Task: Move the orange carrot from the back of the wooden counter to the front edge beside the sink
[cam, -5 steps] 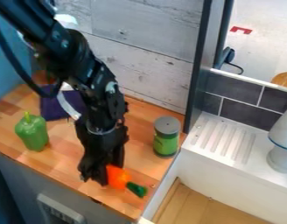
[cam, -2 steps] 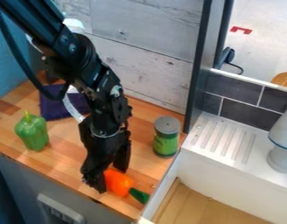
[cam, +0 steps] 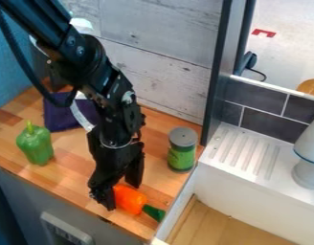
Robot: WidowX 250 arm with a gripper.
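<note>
Wider apart than in the earliest frame, the fingers of the black gripper [cam: 122, 197] now stand spread, and the orange carrot [cam: 128, 199] has shifted slightly nearer. At left stands a green pepper [cam: 35, 145]; farther back lies a purple cloth [cam: 62, 116]. At the counter's near right, the carrot lies by the left-hand finger, its green top rightward. Right and farther stands a grey-lidded green jar [cam: 181, 158], beside the white sink [cam: 242, 155].

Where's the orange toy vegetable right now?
Low in the camera view, just left of centre, the orange toy vegetable lies on the wooden counter at the gripper, near the white sink.
</note>
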